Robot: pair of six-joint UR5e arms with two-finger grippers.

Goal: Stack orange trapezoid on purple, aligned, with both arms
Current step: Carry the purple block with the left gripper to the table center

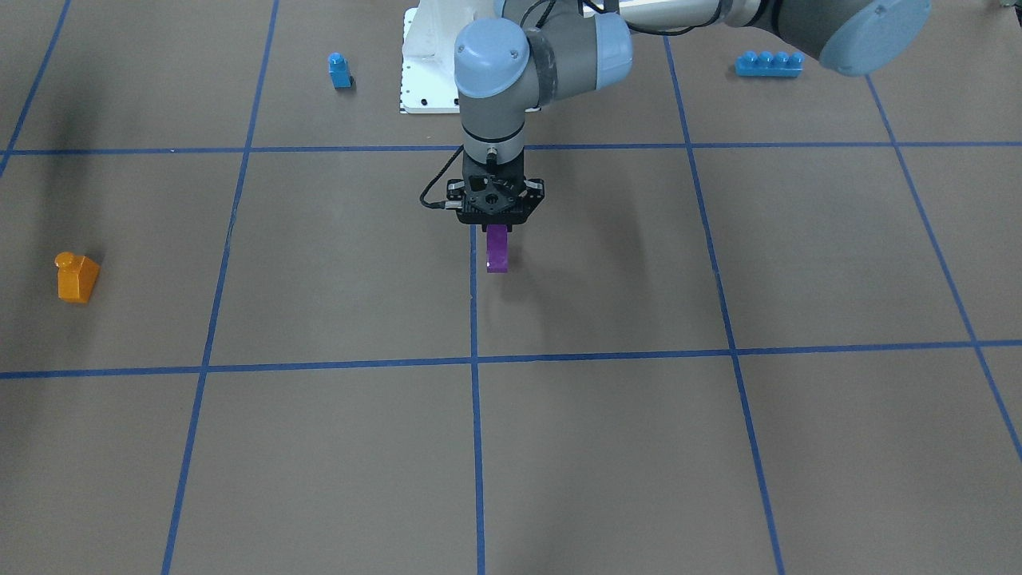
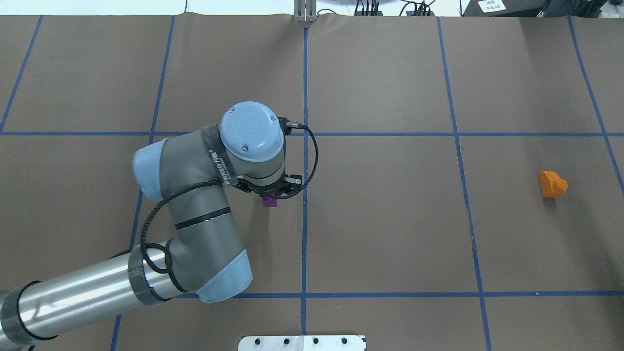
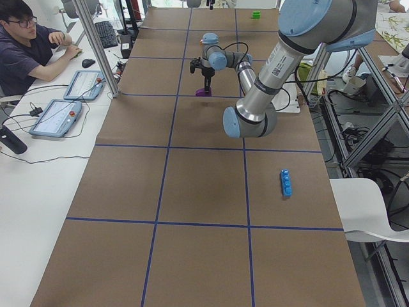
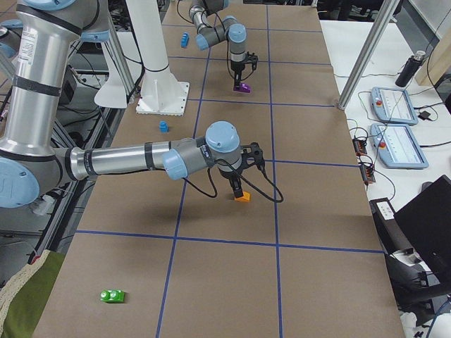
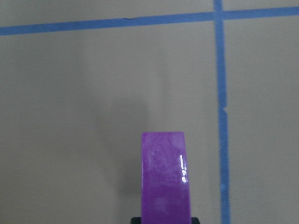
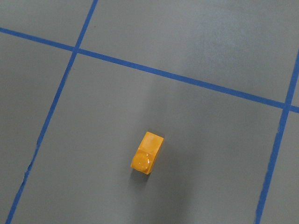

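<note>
The purple block (image 1: 497, 249) is held level in my left gripper (image 1: 496, 227), which is shut on it, near the table's middle and just off the blue centre line. It also shows in the overhead view (image 2: 269, 202) and the left wrist view (image 5: 164, 179). The orange trapezoid (image 1: 77, 278) lies alone on the table far to the robot's right (image 2: 552, 184). The right wrist view shows it small, from well above (image 6: 147, 152), with no fingers in view. My right gripper (image 4: 237, 187) shows only in the right-side view, over the orange block (image 4: 242, 198); it is open.
A small blue single-stud block (image 1: 339, 70) and a long blue four-stud brick (image 1: 768, 63) sit near the robot's white base plate (image 1: 427, 72). A green block (image 4: 113, 296) lies at the table's right end. An operator (image 3: 29, 45) and tablets are along the far side.
</note>
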